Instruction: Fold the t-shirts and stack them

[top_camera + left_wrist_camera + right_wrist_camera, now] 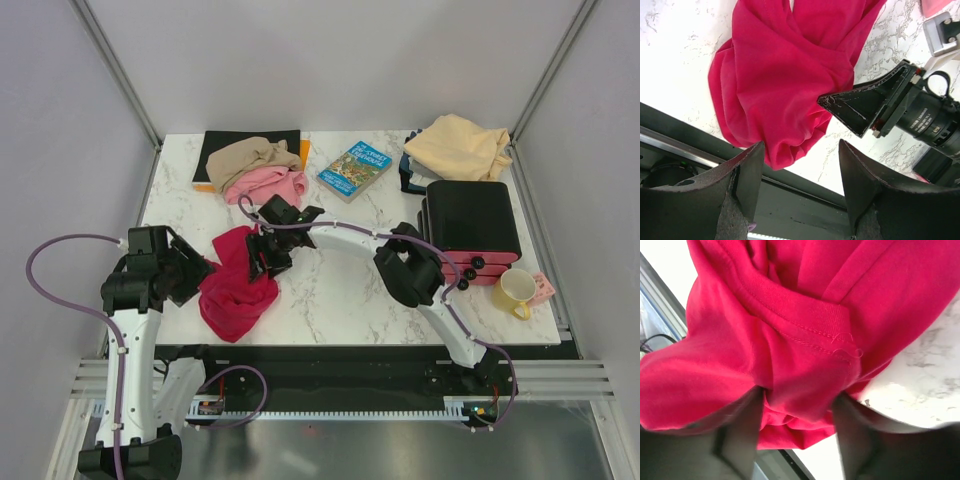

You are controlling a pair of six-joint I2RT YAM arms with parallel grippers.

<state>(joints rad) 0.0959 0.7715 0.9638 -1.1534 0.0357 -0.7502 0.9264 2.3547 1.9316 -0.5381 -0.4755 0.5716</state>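
Blurred right fingers (737, 440) amid crimson t-shirt (235, 290)

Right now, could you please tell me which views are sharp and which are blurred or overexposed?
Top external: evenly lit, sharp throughout. Left wrist: crimson shirt crisp, left gripper dark and slightly soft. Right wrist: shirt stitching sharp, right gripper blurred, marble table blown out white.

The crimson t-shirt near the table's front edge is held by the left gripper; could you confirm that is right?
Not quite: the right gripper is closing on the crimson t-shirt near the front edge of the table, as the right wrist view shows. The left gripper is open and empty.
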